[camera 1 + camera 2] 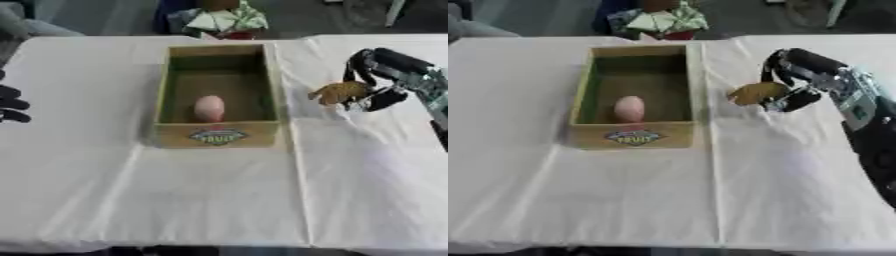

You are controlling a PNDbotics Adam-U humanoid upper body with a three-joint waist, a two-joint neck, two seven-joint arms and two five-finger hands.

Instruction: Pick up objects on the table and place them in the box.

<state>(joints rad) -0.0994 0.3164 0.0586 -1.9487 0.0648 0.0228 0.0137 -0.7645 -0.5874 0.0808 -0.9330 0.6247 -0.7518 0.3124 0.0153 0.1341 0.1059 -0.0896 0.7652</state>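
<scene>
white-clothed table [219, 200] fills most of the view, wrinkled cloth, a crease running down its right half. wooden box [219, 135] sits upright at centre-far, open top, long axis pointing away from the robot, a printed label [218, 136] on the near wall. inside it: one pink egg-shaped object [209, 108], lying on the floor toward the near end; rest of the floor looks bare. right hand [794, 85] is to the right of the box, near it but apart, fingers and thumb curled round a brown lumpy object [752, 92]; can't tell what it is beyond colour and shape. object looks lifted off the cloth, though contact underneath isn't clear. left hand [13, 104] shows only as dark fingers at the left edge of the left eye view, well away from the box, idle; can't tell whether it's spread or curled. step in hand, as i read it: carry phase, pick done, place not yet. next move calls for travel left until the object is above the box opening, clearing the right wall, then lower and release. aim for the far half so it doesn't land on the pink one. no other loose objects seen on the cloth.
</scene>
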